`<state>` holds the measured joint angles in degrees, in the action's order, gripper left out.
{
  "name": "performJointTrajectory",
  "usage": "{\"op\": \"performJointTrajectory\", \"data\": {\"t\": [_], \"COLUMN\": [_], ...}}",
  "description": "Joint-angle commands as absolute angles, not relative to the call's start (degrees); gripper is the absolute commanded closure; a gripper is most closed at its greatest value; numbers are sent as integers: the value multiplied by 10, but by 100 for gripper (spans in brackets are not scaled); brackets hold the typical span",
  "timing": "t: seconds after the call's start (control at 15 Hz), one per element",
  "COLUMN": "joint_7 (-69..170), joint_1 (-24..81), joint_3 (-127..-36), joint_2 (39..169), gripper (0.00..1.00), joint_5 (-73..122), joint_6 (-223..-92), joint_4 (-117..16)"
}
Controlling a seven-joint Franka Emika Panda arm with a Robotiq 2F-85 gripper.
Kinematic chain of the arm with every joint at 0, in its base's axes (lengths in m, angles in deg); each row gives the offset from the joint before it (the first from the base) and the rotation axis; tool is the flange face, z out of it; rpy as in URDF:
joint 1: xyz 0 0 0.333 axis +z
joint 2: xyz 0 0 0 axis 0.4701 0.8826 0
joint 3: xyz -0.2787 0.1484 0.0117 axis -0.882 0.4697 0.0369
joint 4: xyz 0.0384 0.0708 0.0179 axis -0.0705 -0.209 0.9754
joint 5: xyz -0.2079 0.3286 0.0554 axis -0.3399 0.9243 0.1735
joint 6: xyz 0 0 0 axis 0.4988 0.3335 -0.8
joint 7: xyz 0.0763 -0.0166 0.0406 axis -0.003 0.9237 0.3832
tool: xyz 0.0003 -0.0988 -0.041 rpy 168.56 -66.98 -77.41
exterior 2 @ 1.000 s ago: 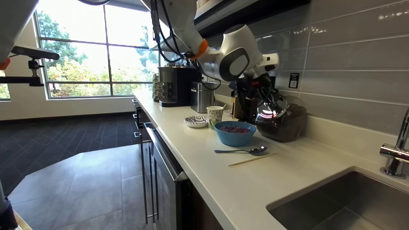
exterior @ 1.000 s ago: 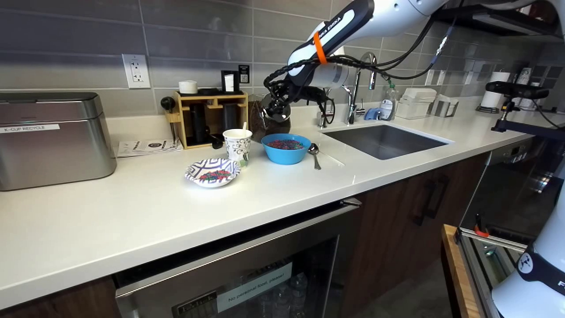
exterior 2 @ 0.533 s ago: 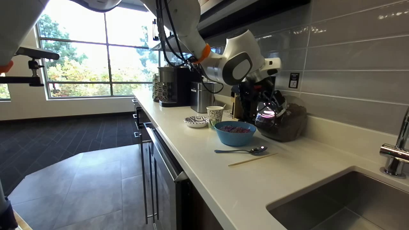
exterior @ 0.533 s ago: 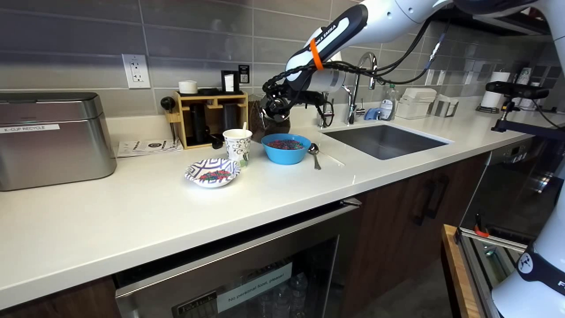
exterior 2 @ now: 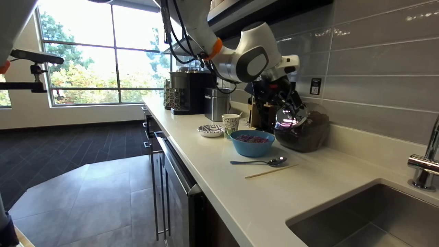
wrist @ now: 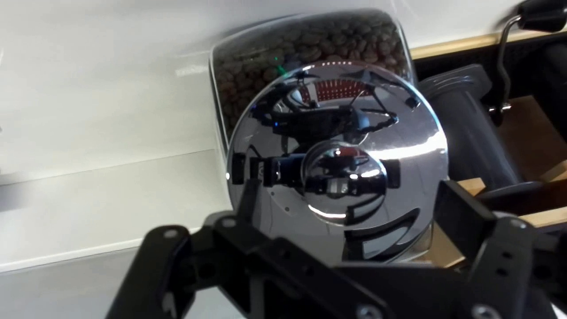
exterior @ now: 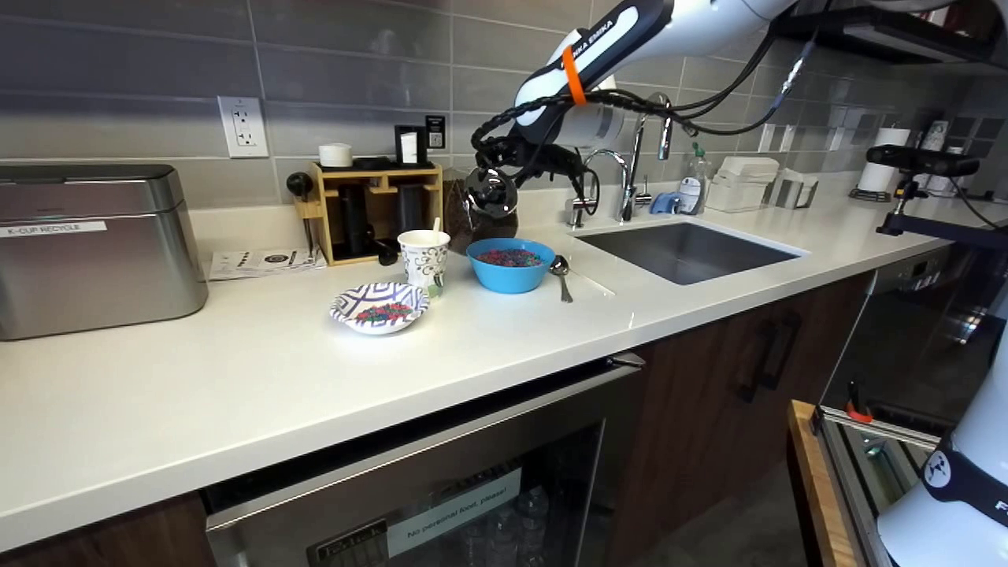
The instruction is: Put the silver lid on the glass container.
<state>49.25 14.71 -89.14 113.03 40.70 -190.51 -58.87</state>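
So the silver lid [wrist: 339, 133] is sitting over the mouth of the glass container [exterior 2: 310, 137], tilted to match the slanted front, with its round knob [wrist: 345, 181] facing outward. Can't tell if it's flush all the way around. Dark brown beans [wrist: 354, 40] show through the glass past the lid's upper edge. My gripper [wrist: 352, 201] is spread wide in the wrist view, fingers [wrist: 463, 217] off to either side of the knob with a gap on both sides. Whether a finger brushes the lid's rim, I honestly can't tell.

Right beside the container there's a wooden organizer [exterior: 435, 213] with black stuff in it. In front is the blue bowl [exterior: 510, 279] with small colored bits inside, then a metal spoon [exterior 2: 259, 162] lying just beside it and a thin stick [exterior 2: 271, 171] nearer the sink [exterior: 677, 242]. On the bowl's other side a paper cup [exterior: 425, 264] stands upright, and next to that is a patterned bowl [exterior: 376, 295] with more bits. The steel bin [exterior: 102, 268] is well apart from everything, on the same white counter [exterior: 504, 339].
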Motion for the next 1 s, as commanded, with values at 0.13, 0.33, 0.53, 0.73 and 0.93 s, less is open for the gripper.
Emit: {"op": "performJointTrajectory", "data": {"t": [0.13, 0.33, 0.53, 0.73, 0.93], "joint_7": [566, 635, 686, 663, 671], "joint_1": [126, 126, 136, 143, 144], "joint_3": [-862, -863, -881, -887, -888], "joint_2": [958, 884, 839, 852, 845], "gripper": [0, 0, 0, 0, 0], "joint_5": [411, 440, 442, 428, 429], "joint_6": [-1722, -1603, -1474, -1482, -1480], "joint_4": [-710, -738, -742, -721, -730]}}
